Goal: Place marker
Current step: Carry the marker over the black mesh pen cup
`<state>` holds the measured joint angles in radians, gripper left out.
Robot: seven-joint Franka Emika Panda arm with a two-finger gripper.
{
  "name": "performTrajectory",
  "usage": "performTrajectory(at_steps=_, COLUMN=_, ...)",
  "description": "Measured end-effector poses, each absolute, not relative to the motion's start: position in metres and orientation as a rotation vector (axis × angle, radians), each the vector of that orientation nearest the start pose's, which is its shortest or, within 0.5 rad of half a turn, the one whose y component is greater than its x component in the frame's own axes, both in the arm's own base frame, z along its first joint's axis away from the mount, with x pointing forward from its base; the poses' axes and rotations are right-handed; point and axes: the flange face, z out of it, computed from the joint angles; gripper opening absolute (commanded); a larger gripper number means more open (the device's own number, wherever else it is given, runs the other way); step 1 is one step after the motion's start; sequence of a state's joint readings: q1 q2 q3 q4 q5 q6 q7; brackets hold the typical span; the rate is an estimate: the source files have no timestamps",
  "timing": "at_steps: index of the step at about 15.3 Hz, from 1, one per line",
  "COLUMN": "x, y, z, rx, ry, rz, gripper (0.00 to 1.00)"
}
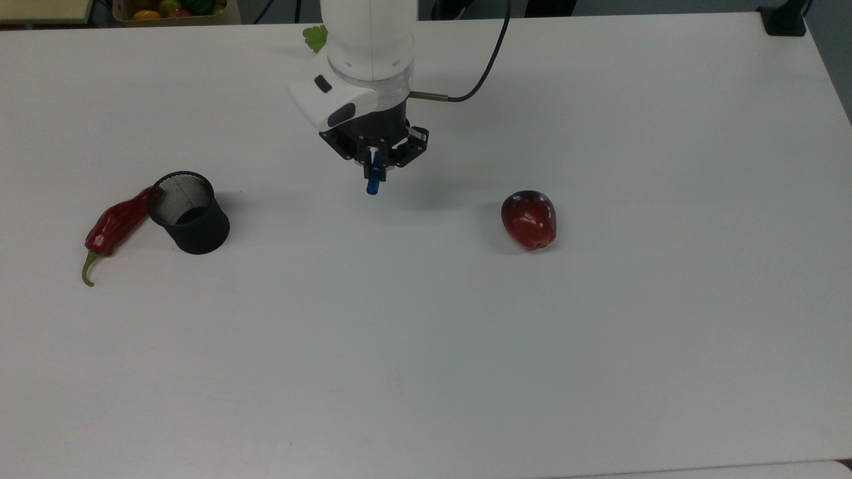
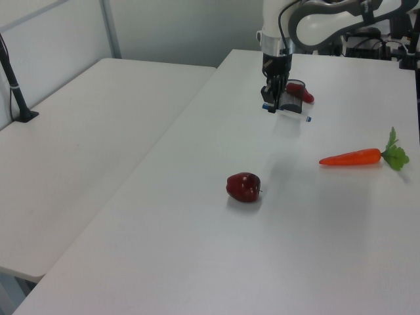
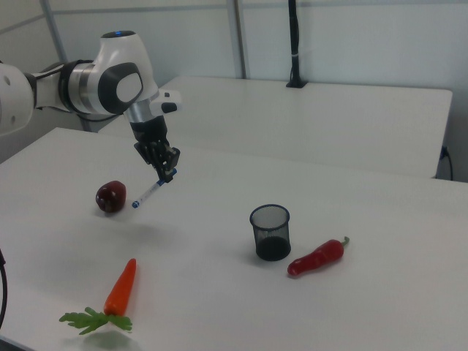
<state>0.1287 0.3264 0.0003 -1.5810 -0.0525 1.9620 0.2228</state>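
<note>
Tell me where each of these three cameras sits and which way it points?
Top view: high above the table, looking down; shows the arm's end and gripper holding the marker.
Left view: beside the table on the apple's side, looking along it; arm and gripper show.
Right view: opposite side, near the cup and chili; arm, gripper.
All three share the apple and marker.
</note>
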Motion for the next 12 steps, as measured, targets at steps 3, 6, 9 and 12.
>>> performTrajectory(at_steps=3, x=0.661, y=0.057, z=0.464, rx=-3.174, ry=0.18, rz=-0.123, gripper=0.05)
performTrajectory(at_steps=6, x=0.662, y=0.025, z=0.475, rx=-3.172, ry=0.226, rz=-0.151, gripper=0.05)
performTrajectory(at_steps=9, x=0.661, y=-0.011, z=0.485, rx=-3.181, ry=0.263, rz=-0.177, gripper=0.05)
performTrajectory(at_steps=12, x=0.666, y=-0.052, z=0.493, rx=-3.179, ry=0.33, rz=-0.294, gripper=0.05)
